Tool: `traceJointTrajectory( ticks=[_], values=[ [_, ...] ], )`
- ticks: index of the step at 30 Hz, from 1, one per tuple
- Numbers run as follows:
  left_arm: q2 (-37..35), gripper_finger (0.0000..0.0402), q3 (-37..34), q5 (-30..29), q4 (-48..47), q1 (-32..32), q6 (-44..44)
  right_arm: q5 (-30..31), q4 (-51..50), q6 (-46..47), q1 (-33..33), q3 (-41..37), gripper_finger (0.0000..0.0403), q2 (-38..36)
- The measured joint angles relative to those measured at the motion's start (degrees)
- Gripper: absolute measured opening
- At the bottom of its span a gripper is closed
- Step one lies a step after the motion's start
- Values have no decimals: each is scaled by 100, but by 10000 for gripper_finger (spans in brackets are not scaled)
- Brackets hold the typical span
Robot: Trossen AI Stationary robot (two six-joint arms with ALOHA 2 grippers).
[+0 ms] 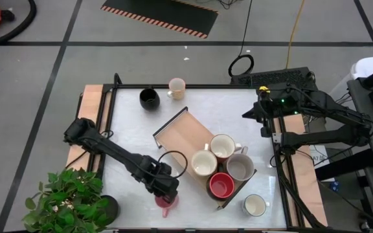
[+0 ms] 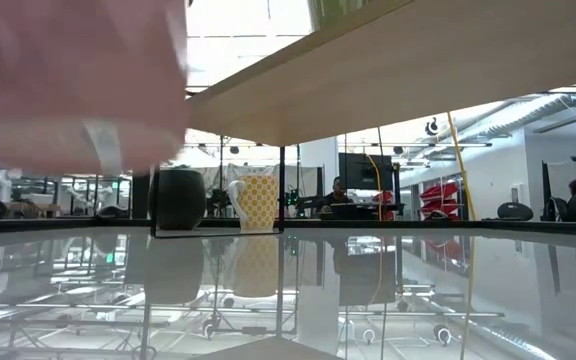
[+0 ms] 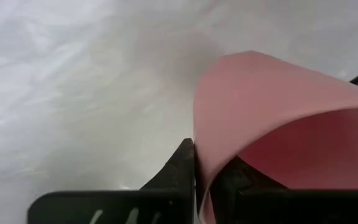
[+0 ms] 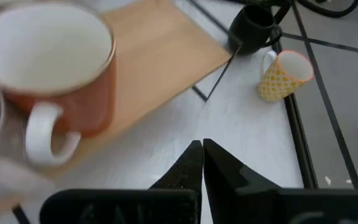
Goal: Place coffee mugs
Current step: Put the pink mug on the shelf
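Observation:
My left gripper is at the table's near edge, shut on a pink mug, which shows blurred and off the table in the low view. On the wooden tray stand a cream mug, a white-lined brown-orange mug, a grey mug and a red mug. A white mug stands on the table near the near right corner. A black mug and a yellow-patterned mug stand at the far edge. My right gripper is shut, empty, hovering right of the tray. My left gripper pinches the pink mug's wall at its rim, one finger inside the mug and one outside. The fingers come from above, slanting from the table's left. The mug hangs below them, lifted clear of the table.
A potted plant fills the near left corner beside my left arm. The tray lies slantwise across the table's middle, its far half bare, with black wire ends. Bare tabletop lies left of the tray. People sit in the room beyond.

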Motion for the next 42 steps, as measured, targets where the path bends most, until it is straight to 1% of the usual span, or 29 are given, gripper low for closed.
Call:
traceJointTrajectory(
  ticks=[4, 9, 14, 16, 22, 24, 27, 32, 35, 38, 42],
  values=[
    [-28, 21, 675, -71, -868, 84, 382, 0, 268, 361, 0, 0, 0, 76],
    [-100, 21, 1524, -553, -1881, 227, 758, 0, 387, 542, 1, 0, 0, 239],
    [-164, 21, 2242, -902, -2892, 513, 1154, 0, 541, 735, 1, 0, 0, 342],
    [-191, 21, 2525, -997, -3120, 663, 1411, 0, 568, 808, 2, 0, 0, 378],
    [-275, 21, 2967, -1085, -3096, 1226, 2533, 19, 636, 873, 2, 0, 0, 469],
    [-293, 21, 3054, -1112, -3091, 1445, 2953, 162, 631, 1022, 2, 0, 0, 470],
    [-351, 21, 3106, -1098, -3080, 1775, 3548, 435, 636, 1600, 2, 0, 0, 465],
    [-444, 21, 3169, -1074, -2998, 2410, 4495, 437, 751, 2680, 2, 0, 0, 465],
    [-442, 21, 3169, -1077, -2817, 2804, 4964, 442, 1103, 3156, 2, 0, 0, 467],
    [-440, 21, 3170, -1091, -2543, 3139, 5396, 603, 1666, 3522, 2, 0, 0, 467],
    [-439, 21, 3169, -1073, -1951, 3455, 5759, 612, 2259, 3666, 2, 2, 0, 524]
  ],
)
